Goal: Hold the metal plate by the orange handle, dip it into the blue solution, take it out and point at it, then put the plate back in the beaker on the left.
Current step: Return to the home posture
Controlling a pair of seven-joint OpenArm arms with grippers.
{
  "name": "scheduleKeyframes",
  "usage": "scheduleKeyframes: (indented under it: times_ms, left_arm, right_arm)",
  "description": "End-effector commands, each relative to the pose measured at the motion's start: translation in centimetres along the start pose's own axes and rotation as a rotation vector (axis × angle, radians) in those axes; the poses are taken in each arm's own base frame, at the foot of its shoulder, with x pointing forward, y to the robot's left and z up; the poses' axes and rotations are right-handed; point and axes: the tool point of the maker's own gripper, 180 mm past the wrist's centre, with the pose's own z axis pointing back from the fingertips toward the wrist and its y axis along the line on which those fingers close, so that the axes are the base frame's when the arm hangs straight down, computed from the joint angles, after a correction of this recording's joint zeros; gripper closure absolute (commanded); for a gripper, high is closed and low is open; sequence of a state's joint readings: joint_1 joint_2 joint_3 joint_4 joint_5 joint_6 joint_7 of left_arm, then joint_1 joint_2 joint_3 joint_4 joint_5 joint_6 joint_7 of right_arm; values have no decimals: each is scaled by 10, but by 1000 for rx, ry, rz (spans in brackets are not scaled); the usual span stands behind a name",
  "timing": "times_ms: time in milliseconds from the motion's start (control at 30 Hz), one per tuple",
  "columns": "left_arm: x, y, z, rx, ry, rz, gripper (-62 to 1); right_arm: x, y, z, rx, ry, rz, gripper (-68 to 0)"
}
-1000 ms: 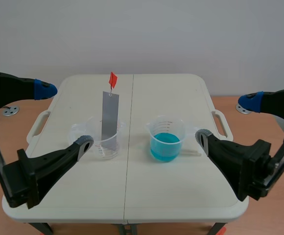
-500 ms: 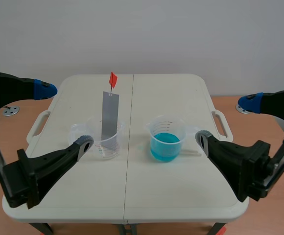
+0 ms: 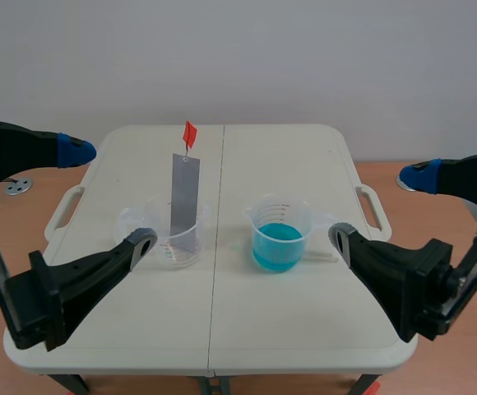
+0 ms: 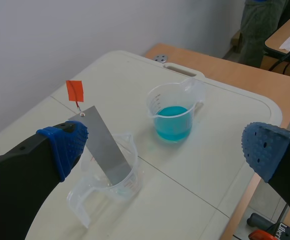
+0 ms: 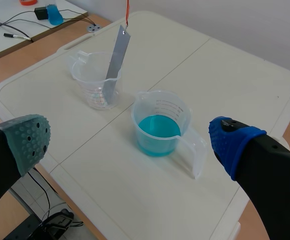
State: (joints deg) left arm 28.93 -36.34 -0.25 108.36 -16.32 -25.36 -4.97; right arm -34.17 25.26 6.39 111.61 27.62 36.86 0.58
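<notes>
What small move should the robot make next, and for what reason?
Probably bring the open left gripper toward the orange handle: the metal plate stands untouched in the left beaker, with its handle free above the rim.

The only movement in the scene view is small and lies at the right of the frame. The right hand (image 3: 382, 205) has sunk a little toward the frame's bottom since a second ago. The blue pad (image 3: 420, 174) of its upper finger sits slightly lower than it did. The rounded tip of its lower finger (image 3: 343, 235) has dipped likewise, just right of the beaker of blue solution (image 3: 279, 234). The arm's black body at the lower right has dropped with them.
</notes>
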Motion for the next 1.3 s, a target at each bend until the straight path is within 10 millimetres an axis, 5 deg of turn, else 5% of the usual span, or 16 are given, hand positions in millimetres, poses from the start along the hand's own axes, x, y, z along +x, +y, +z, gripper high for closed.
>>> scheduleKeyframes:
  times_ms: [0, 1267]
  left_arm:
    - [1, 0, 1, 7, -9, 11, -623]
    - [-6, 0, 1, 6, 33, 11, -623]
  right_arm:
    - [12, 0, 0, 4, -37, 15, -663]
    - [13, 0, 0, 4, -38, 15, -663]
